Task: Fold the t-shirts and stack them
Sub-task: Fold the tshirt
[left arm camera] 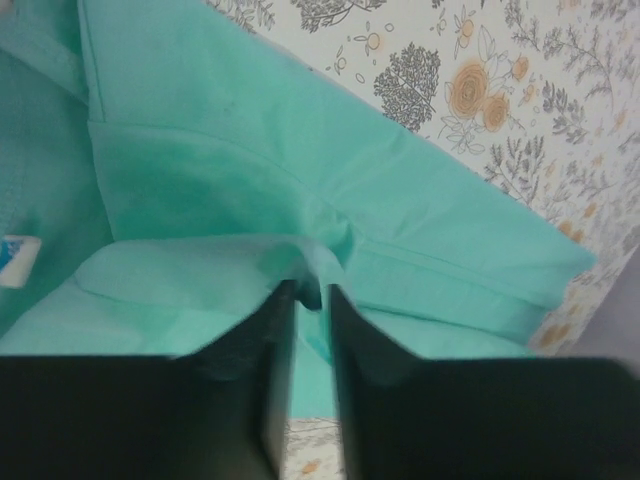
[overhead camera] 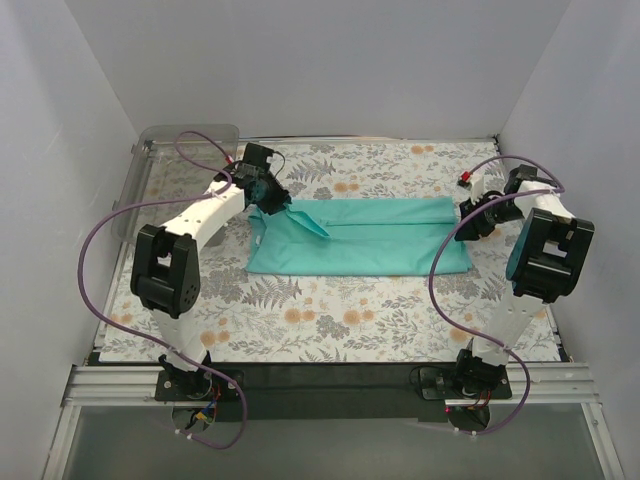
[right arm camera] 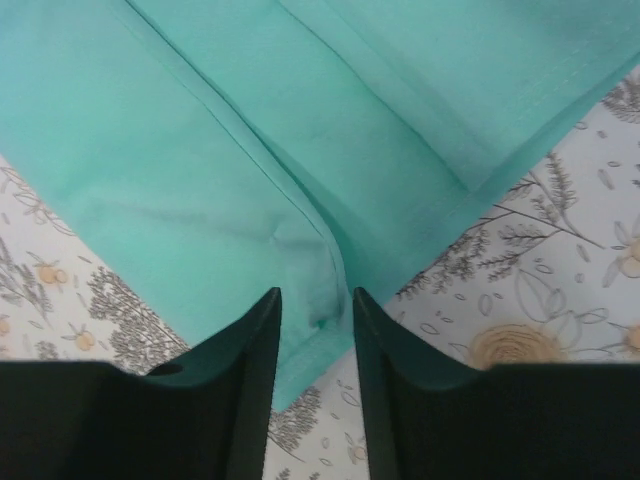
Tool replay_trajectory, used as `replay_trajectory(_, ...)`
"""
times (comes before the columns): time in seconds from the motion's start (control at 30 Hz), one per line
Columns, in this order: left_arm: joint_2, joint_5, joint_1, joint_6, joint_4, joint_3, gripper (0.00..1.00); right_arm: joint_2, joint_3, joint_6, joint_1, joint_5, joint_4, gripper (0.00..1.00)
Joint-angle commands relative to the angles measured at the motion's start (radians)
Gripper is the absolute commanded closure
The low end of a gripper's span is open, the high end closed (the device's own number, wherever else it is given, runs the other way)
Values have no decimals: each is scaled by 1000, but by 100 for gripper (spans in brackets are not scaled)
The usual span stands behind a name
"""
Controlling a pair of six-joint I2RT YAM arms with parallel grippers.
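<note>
One plain teal t-shirt (overhead camera: pixel 370 235) lies on the floral table, folded lengthwise into a long strip. My left gripper (overhead camera: pixel 268 196) is at its left end, partly open, and a fold of the shirt rises towards it. My right gripper (overhead camera: pixel 468 222) is at the strip's right end. Its jaws stand narrowly apart with the near corner of the shirt (right arm camera: pixel 318 318) bunched between the fingertips. A small white label (left arm camera: pixel 18 260) shows inside the shirt at the left.
A clear plastic bin (overhead camera: pixel 185 165) stands at the back left corner of the table. White walls close in the left, right and back sides. Bare floral tabletop (overhead camera: pixel 330 320) lies in front of the shirt. Purple cables loop off both arms.
</note>
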Motion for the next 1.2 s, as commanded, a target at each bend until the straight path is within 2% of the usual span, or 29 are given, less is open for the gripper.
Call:
replay_trajectory(0.0,9,-8,9,3,7,79,66,-98,-21,182,-1,4,173,62)
replay_trajectory(0.1,34,-14,15,4,3,134,49,-183,-96,337,5,54,353,58)
replay_trajectory(0.17,59,-13,21,15,-4,168,47,-235,-137,411,13,87,457,58)
replay_trajectory(0.27,50,10,24,79,28,195,42,-293,-170,470,13,64,508,61)
replay_trajectory(0.37,-9,145,24,196,154,99,41,-328,-187,390,13,-72,436,63)
replay_trajectory(0.4,-61,174,24,219,180,61,41,-332,-191,347,13,-174,395,66)
replay_trajectory(0.43,-84,205,24,252,196,27,41,-330,-190,236,13,-224,285,67)
replay_trajectory(0.53,-154,312,23,299,205,-94,42,-326,-257,145,15,-319,194,72)
replay_trajectory(0.6,-206,372,20,303,200,-205,51,-326,-303,114,24,-332,177,81)
replay_trajectory(0.63,-222,386,12,303,203,-243,58,-326,-343,94,28,-332,171,86)
replay_trajectory(0.67,-236,389,8,302,205,-274,67,-324,-358,86,30,-330,169,89)
replay_trajectory(0.7,-247,391,1,300,205,-324,82,-324,-368,86,30,-327,168,95)
replay_trajectory(0.77,-257,388,-12,284,211,-358,98,-322,-377,88,30,-330,157,98)
replay_trajectory(0.9,-202,382,-42,248,248,-398,100,-341,-371,111,30,-332,155,99)
replay_trajectory(1.17,-40,336,-94,224,259,-311,100,-373,-351,137,27,-338,158,99)
